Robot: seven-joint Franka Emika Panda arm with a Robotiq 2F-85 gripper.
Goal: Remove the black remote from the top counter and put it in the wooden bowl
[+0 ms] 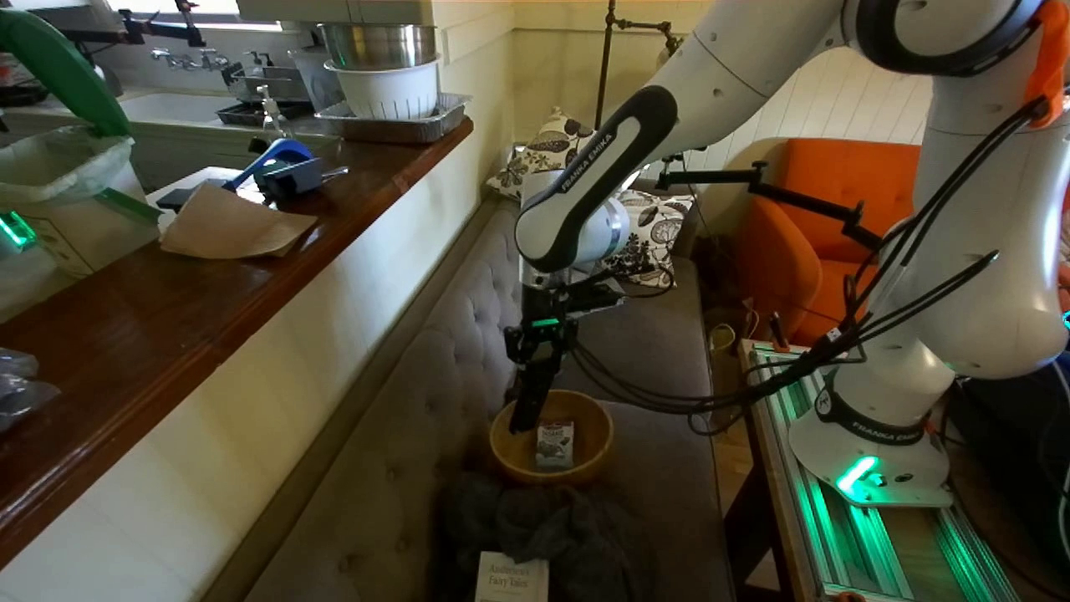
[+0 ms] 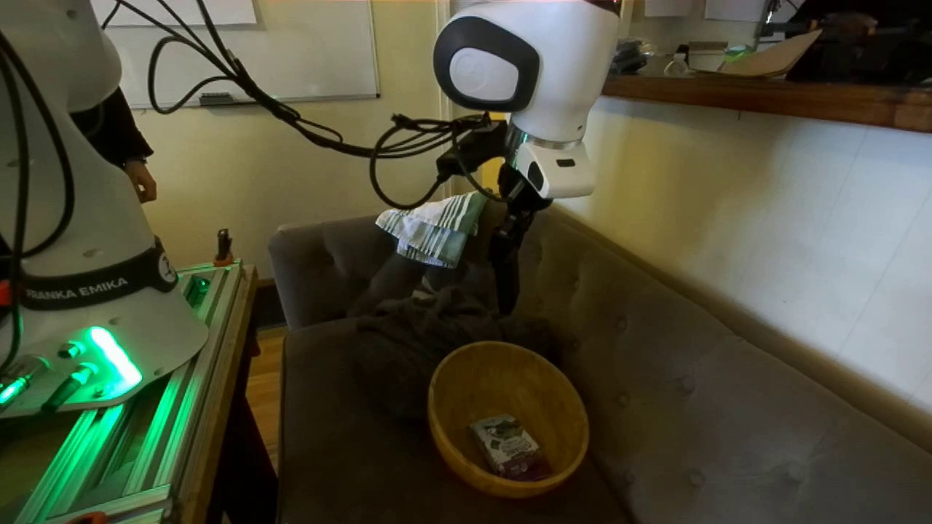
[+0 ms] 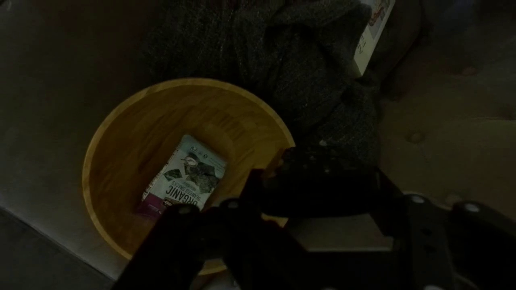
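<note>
The black remote (image 3: 322,181) is clasped between the two fingers of my gripper (image 3: 319,175) in the wrist view. In both exterior views the remote (image 1: 532,400) (image 2: 504,280) hangs down, long side near upright, below my gripper (image 1: 539,347) (image 2: 515,225). The wooden bowl (image 1: 595,435) sits on the couch and also shows in an exterior view (image 2: 542,386) and the wrist view (image 3: 242,125). The remote's lower end is above or near the bowl's wall-side rim. A seaweed snack packet (image 3: 189,173) lies inside the bowl. The top counter (image 1: 159,343) rises behind the couch.
The grey couch (image 2: 692,429) has a tufted backrest along the wall. A dark blanket (image 2: 415,349) lies beside the bowl, with a book (image 1: 512,577) on it. A paper bag (image 1: 238,221) and a metal tray (image 1: 410,125) with pots stand on the counter. Cables hang off the arm.
</note>
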